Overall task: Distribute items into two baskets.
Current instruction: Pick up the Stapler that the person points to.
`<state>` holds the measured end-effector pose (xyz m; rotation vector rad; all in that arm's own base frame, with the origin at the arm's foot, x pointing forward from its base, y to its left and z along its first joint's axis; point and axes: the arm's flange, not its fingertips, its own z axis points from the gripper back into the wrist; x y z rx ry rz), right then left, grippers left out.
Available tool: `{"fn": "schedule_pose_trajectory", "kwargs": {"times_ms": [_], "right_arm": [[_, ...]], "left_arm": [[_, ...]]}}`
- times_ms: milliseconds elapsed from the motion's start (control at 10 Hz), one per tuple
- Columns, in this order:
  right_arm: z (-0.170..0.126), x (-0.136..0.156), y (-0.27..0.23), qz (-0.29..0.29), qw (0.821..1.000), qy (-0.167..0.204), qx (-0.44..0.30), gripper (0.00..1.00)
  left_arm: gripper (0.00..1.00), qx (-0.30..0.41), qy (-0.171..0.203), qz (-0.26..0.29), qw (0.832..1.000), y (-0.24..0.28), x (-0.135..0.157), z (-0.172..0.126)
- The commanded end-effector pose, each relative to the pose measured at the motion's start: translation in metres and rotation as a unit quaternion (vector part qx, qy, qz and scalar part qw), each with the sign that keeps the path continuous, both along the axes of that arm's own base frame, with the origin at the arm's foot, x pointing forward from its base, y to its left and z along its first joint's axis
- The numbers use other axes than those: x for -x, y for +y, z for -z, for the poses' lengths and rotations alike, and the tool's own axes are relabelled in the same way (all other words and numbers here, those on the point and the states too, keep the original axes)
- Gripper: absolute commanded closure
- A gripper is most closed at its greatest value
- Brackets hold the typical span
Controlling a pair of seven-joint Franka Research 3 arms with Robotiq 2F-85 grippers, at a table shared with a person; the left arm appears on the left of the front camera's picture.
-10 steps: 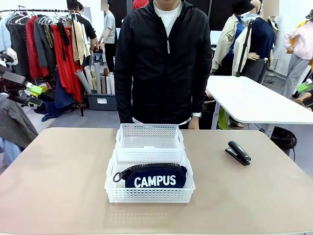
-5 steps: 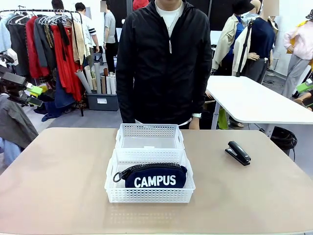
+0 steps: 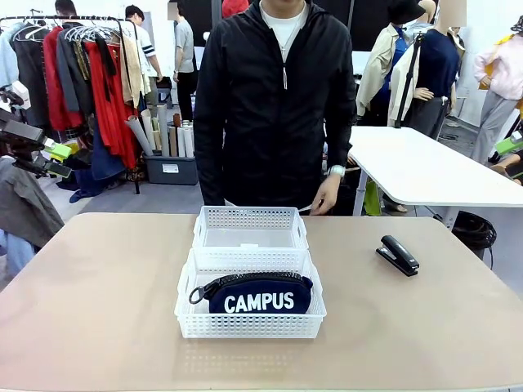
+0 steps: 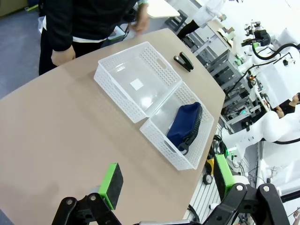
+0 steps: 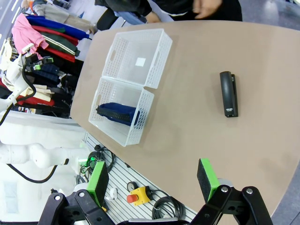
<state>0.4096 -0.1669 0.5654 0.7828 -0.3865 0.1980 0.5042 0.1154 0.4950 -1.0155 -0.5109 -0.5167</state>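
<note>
My left gripper [image 4: 167, 180]: jaws spread wide, holding nothing, raised high over my side of the table
My right gripper [image 5: 152, 179]: jaws spread wide, holding nothing, raised high as well
The navy soft zip pouch with white "CAMPUS" lettering [image 3: 260, 296]: lying inside the nearer white perforated plastic basket [image 3: 245, 325], well apart from my left fingers
The farther white perforated plastic basket [image 3: 249, 219]: touching the nearer one, end to end
The small black desk stapler [image 3: 398, 255]: flat on the beige table [image 3: 98, 286], right of both baskets, well apart from my right gripper
</note>
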Motion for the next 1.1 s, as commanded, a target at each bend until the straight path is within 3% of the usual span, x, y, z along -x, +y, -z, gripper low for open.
{"fn": "schedule_pose_trajectory", "kwargs": {"times_ms": [0, 1000], "right_arm": [[-0.0033, -0.0008, 0.0008, 0.000, 1.000, -0.003, 0.001, 0.00], [0.0000, 0.0000, 0.0000, 0.000, 1.000, 0.000, 0.000, 0.00]], "left_arm": [[0.00, 0.000, -0.001, -0.001, 1.000, 0.0002, 0.0002, -0.0014], [0.00, 0.000, -0.001, -0.001, 1.000, 0.0002, 0.0002, -0.0014]]}}
